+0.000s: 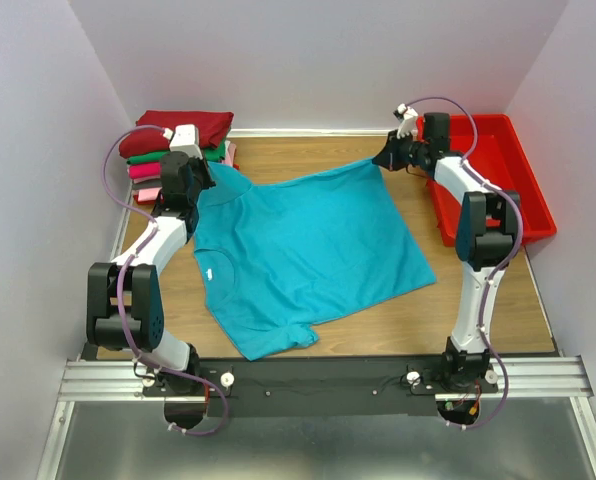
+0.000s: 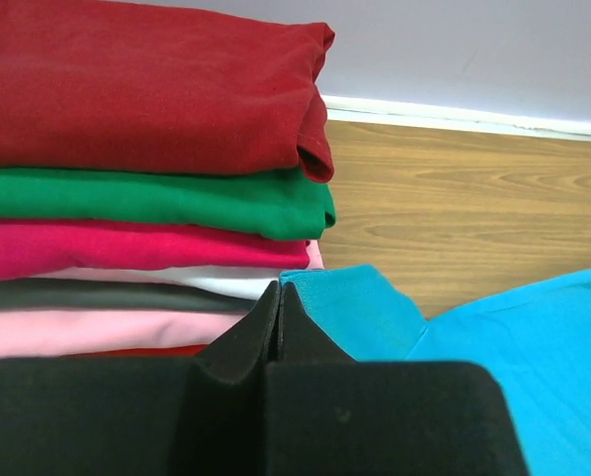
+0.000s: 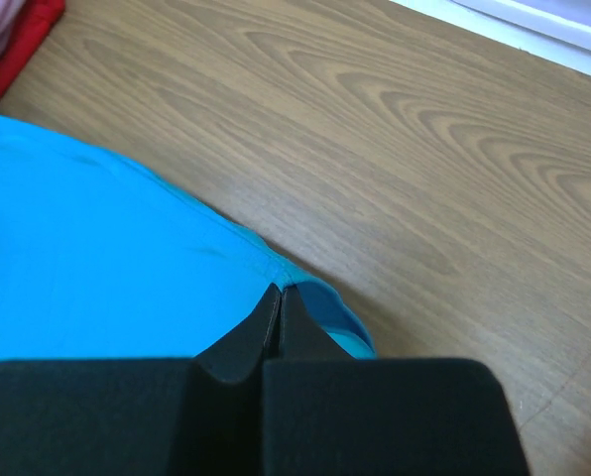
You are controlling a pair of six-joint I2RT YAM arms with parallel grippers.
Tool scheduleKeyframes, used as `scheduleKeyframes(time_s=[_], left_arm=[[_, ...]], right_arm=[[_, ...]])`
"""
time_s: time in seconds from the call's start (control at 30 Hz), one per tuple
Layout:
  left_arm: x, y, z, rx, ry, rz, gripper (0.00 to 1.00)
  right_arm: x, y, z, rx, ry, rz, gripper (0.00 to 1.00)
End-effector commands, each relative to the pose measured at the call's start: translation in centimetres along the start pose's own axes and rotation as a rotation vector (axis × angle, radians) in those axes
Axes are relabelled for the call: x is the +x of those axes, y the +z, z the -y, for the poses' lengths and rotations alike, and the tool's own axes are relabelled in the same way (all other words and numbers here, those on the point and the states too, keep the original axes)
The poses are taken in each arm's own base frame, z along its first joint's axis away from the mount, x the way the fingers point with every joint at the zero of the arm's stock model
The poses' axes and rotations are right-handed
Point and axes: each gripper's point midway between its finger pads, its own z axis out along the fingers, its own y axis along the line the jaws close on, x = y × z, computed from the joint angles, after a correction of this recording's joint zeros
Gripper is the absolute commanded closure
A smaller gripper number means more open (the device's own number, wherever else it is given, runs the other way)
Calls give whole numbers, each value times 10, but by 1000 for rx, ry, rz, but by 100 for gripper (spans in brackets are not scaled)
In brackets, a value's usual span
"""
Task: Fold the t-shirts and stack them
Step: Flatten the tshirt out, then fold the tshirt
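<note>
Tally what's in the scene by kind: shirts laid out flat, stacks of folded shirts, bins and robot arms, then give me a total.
Spread-out teal t-shirt: 1
Stack of folded t-shirts: 1
Red plastic bin: 1
Robot arms: 2, the left arm and the right arm
Total: 5

Pale lilac walls at 9, 12, 3 o'clock; wood-grain table, white trim at 12, metal rail at 6

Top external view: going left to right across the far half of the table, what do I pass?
The stack of folded t-shirts → teal t-shirt, spread flat → red plastic bin.
</note>
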Motion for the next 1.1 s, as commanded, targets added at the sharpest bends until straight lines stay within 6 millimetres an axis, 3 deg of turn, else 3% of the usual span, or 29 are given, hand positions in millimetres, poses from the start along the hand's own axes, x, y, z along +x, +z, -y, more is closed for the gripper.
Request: scheduleKeyframes(time_s=[0.0,0.23,0.4,0.43,0.7,0.87,0.93,1.07], left_arm=[[9,-5,-11,-38,38,-20,100],[11,-17,-16,-59,63,-30,100],[7,-28,-14,-50,77,-30,100],[7,-30,-14,-46,80,-29,100],[-1,-61,0,20,66,-40,100],[15,-73,2,24,68,-96,100],[21,-73,6,33,76,-114,100],[52,-61,14,81,84,-221,100]], right_arm=[[-27,-27,-16,-50,-38,70,100],[-23,-52,-25,-95,-47,80,100],[-14,-57,-32,-112,-40,67,100],[-13,-63,-24,-95,-28,71,100],[1,-59,-18,-88,-1,48,100],[5,-58,-16,-84,8,40,100],[4,-58,-16,-87,9,44,99],[3,-57,-17,-96,21,46,100]])
